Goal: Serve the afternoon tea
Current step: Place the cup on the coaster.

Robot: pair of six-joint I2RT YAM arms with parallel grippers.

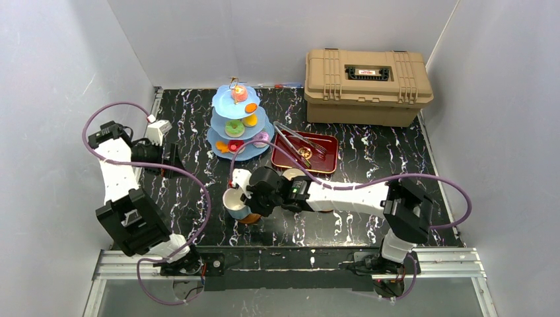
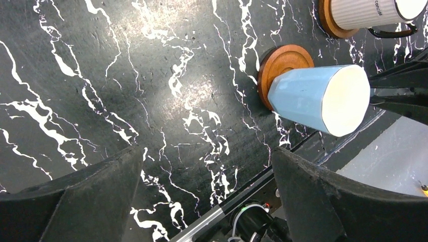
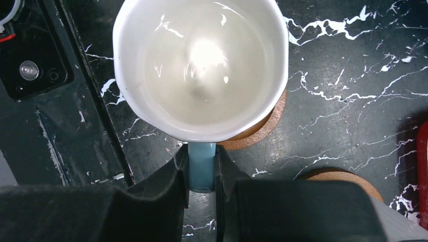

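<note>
A white-and-teal cup (image 3: pixel 202 65) stands over a brown saucer (image 3: pixel 267 126), and my right gripper (image 3: pixel 202 156) is shut on its teal handle (image 3: pixel 202 171). In the left wrist view the cup (image 2: pixel 315 98) has its base at the saucer (image 2: pixel 282 65); I cannot tell whether it rests there. A ribbed silvery-beige cup (image 2: pixel 368 12) sits on a second saucer (image 2: pixel 328 20). My left gripper (image 2: pixel 207 201) hangs open over bare table, left of both cups. The light blue three-tier stand (image 1: pixel 238 122) carries small colourful donuts and cakes at the back.
A dark red tray (image 1: pixel 305 152) with metal tongs lies right of the stand. A tan plastic case (image 1: pixel 366 86) fills the back right corner. The right arm (image 1: pixel 343 195) stretches across the table's middle. The table's metal front rail (image 2: pixel 242 196) runs well in front of my left gripper.
</note>
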